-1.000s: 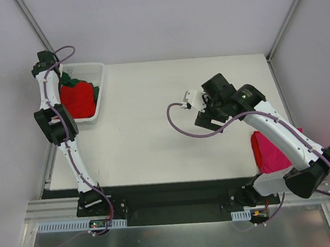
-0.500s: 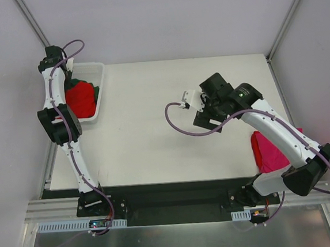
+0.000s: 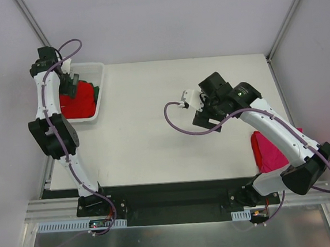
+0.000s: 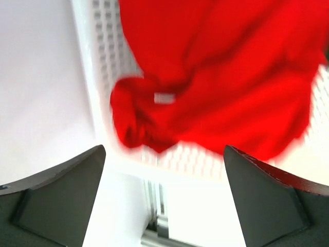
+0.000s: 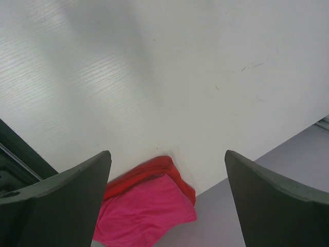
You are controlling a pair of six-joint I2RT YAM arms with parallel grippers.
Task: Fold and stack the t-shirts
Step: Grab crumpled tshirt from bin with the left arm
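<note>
- Over the basket, your left gripper hangs with its jaws wide apart and nothing between them. The wrist view is blurred, so check your height in the top view as well.
- Inside the basket, the red shirt lies bunched on top. A dark green shirt peeks out beneath it at the basket's right wall.
- Aim for the thick roll of red cloth that sits nearest the basket's mesh wall in the wrist view. It looks like the easiest bite.
- Come straight down and take a shallow pinch of red cloth only. A deep bite probably catches the green shirt too, or snags a jaw in the mesh.
- Raise the shirt until its trailing end hangs clear above the basket's rim. Only then swing it to the right of the basket, or the basket may tip or drag.
- Well to the right of the basket, your right gripper waits over the bare table. Its jaws are apart and empty, so use it to take the shirt's free edge and spread it flat.
- Farthest right of the basket, at the table's near edge, a pink shirt lies with a red edge showing beside it. That is likely the stack, so fold between it and the basket.
</note>
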